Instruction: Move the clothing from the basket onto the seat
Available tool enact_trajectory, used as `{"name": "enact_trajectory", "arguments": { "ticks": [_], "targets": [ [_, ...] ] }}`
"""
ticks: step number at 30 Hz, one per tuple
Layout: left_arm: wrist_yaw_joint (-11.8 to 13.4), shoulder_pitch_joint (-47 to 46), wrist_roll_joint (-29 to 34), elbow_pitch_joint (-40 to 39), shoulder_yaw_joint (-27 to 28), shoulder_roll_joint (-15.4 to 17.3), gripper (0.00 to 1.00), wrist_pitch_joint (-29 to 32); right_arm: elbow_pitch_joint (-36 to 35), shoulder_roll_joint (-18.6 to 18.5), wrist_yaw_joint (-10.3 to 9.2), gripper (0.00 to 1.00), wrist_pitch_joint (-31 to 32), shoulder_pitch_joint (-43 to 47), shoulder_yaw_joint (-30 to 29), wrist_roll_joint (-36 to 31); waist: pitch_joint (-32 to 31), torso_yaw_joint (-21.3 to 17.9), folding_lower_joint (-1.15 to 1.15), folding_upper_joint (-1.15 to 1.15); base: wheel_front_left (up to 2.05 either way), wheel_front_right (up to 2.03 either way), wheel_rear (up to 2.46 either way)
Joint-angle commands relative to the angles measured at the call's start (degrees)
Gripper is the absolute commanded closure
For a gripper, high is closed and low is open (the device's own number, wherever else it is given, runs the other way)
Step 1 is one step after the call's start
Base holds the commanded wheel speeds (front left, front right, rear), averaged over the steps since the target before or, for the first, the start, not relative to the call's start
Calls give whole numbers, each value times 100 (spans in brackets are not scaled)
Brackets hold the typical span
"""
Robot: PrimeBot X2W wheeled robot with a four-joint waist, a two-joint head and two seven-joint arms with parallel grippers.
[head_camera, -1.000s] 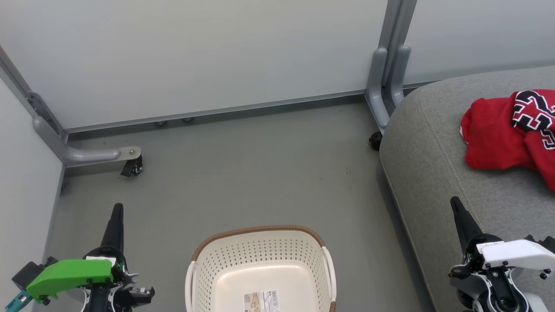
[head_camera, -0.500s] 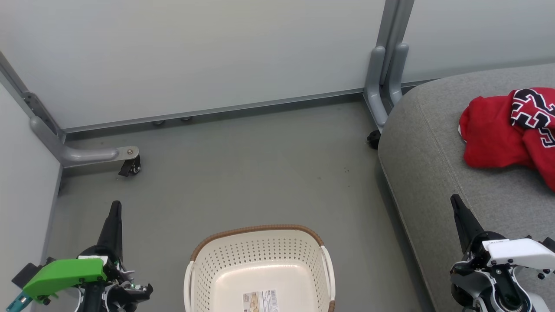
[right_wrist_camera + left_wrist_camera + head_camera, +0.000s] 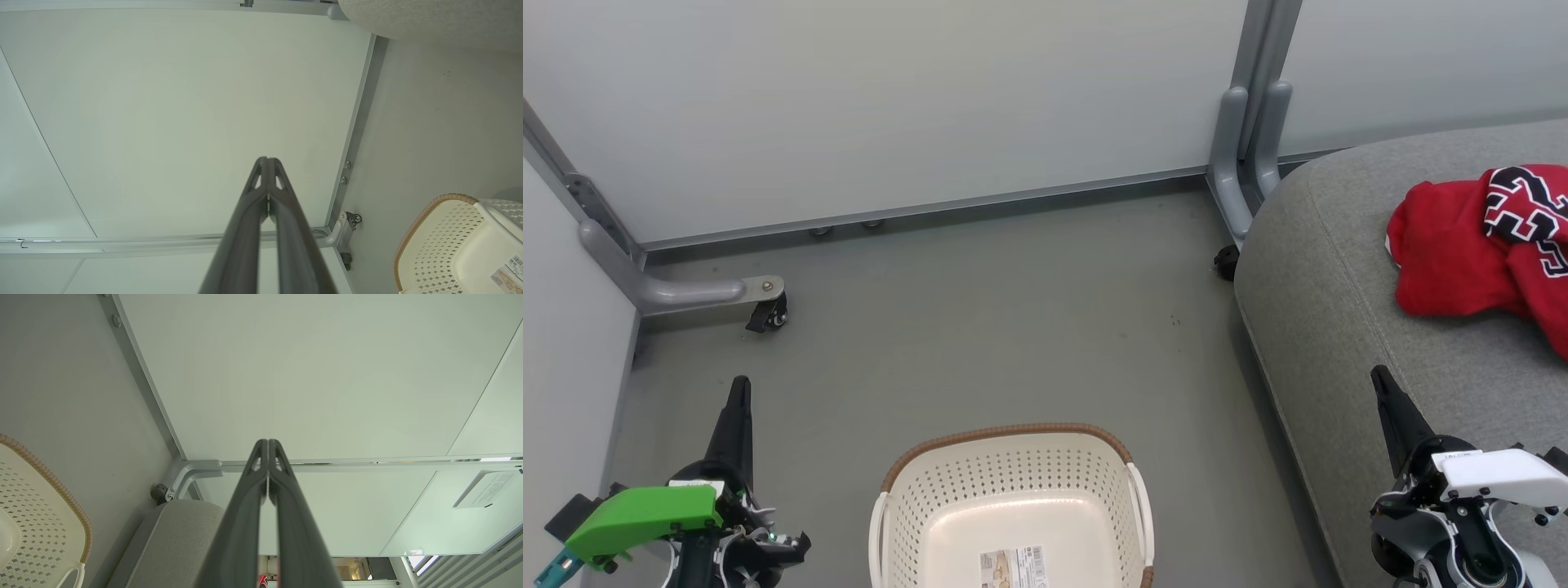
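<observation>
The left gripper (image 3: 740, 392) has its two long dark fingers pressed together to the tip, with nothing between them; the left wrist view shows the same closed pair (image 3: 267, 446) aimed at a pale wall panel (image 3: 310, 375). A green cover (image 3: 645, 513) sits on that wrist. The right gripper (image 3: 1380, 382) is likewise closed on nothing (image 3: 267, 162), below a white cover (image 3: 1494, 474), its tip over the near edge of the seat (image 3: 1339, 286). Between the two grippers, on the grey floor (image 3: 1013, 310), stands the basket (image 3: 1013, 430), touched by neither. A paper label (image 3: 1013, 566) with a barcode lies on its bottom, the print too small to read. The clothing (image 3: 1454, 261) lies heaped on the seat, well apart from the basket. The jersey's black-and-white numerals (image 3: 1523, 204) are folded over and cannot be read whole. A notice (image 3: 486, 490) on the far panel carries lines of text too small to read
</observation>
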Motion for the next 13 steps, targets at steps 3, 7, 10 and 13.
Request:
{"name": "enact_trajectory", "arguments": {
  "ticks": [3,7,10,13],
  "targets": [
    [-37,-59,-13,-15,13,3,100,20,14,-34,0,100,8,-50,-16,22,0,0,0,60,0,0,0],
    [-37,-59,-13,-15,13,3,100,20,14,-34,0,100,8,-50,-16,23,0,0,0,60,0,0,0],
    [-37,-59,-14,-15,13,3,100,20,14,-34,0,100,8,-50,-16,23,0,0,0,60,0,0,0],
    [-37,-59,-14,-15,13,3,100,20,14,-34,0,100,7,-50,-16,23,0,0,0,60,0,0,0]
  ]
}}
